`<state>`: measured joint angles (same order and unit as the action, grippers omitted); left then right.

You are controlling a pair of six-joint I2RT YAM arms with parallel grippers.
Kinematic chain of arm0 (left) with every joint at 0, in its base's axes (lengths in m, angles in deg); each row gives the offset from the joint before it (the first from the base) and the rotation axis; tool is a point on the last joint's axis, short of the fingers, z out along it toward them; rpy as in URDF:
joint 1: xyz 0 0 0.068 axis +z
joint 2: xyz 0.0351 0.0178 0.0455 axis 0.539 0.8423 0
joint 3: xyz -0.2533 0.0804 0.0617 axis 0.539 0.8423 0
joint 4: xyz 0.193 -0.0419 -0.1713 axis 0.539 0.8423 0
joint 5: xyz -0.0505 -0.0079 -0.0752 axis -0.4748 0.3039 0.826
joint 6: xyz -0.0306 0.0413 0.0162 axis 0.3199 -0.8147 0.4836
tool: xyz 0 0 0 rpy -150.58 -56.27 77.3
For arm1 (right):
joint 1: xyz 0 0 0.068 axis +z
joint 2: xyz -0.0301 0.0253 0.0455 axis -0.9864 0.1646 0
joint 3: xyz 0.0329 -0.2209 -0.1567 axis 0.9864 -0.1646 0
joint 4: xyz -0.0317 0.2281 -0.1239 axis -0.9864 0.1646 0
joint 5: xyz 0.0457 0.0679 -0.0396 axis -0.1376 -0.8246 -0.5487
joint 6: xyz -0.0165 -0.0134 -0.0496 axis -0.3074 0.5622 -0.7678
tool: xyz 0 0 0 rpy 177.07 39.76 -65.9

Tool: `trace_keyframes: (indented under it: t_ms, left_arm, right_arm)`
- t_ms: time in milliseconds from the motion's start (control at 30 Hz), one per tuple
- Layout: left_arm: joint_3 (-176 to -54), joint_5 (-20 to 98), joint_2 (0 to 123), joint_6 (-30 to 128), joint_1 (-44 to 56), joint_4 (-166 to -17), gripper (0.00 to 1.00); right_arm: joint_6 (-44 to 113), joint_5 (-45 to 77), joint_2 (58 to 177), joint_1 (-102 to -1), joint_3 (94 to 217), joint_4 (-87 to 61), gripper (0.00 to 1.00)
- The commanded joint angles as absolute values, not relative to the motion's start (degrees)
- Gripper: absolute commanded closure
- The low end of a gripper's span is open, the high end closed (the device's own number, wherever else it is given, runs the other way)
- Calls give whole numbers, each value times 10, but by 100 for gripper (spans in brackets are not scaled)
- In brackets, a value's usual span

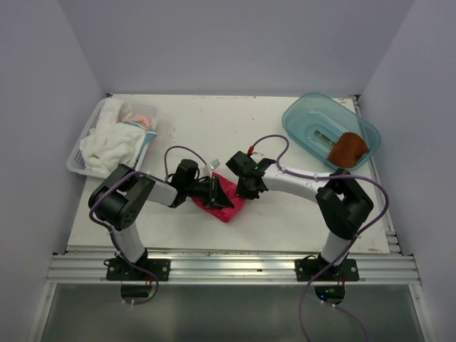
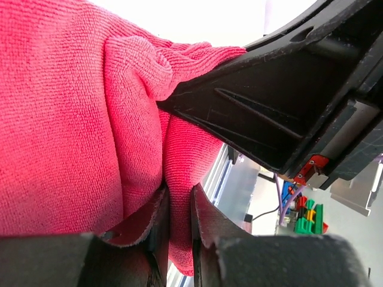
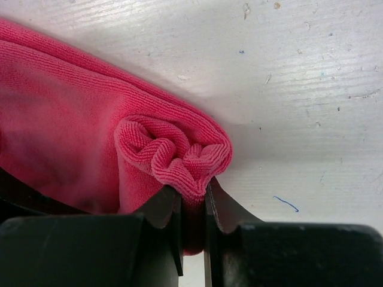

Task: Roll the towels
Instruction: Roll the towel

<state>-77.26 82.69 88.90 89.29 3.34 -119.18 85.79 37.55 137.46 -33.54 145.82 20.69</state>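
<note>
On the white table (image 1: 285,214), left of the blue tub (image 1: 296,117) and nearer the arms than it, lies the pink towel (image 1: 229,203), partly rolled. The brown towel (image 1: 348,148) sits inside that tub. The left gripper (image 2: 178,197) is clamped on a fold of the pink cloth and the right gripper (image 3: 191,197) on its coiled end. Rolling the pink one looks to be the step in hand. Next, both claws likely need to turn together to keep the coil tight.

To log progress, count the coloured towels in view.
4. One pink towel, centre front; one brown towel in the blue tub, far right. The basket of white cloths, far left, also holds a blue one and a peach-pink one.
</note>
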Motion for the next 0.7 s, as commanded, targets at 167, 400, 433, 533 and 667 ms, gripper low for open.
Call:
trace_keyframes:
  t_ms: [167, 400, 433, 533, 667]
  left_arm:
    - [-792, 803, 807, 781, 38, -1070, 52]
    - [-818, 745, 733, 669, 34, -947, 30]
    - [-820, 736, 725, 664, 29, -944, 30]
    - [-835, 694, 724, 644, -2, -922, 30]
    - [-852, 658, 734, 638, -63, -913, 30]
  right_arm:
    - [851, 445, 1343, -336, 1473, 313, 100]
    - [841, 435, 1341, -336, 1480, 331, 100]
    - [837, 434, 1344, -336, 1481, 333, 100]
    - [832, 430, 1348, -336, 1488, 338, 100]
    - [827, 425, 1351, -337, 1494, 339, 100]
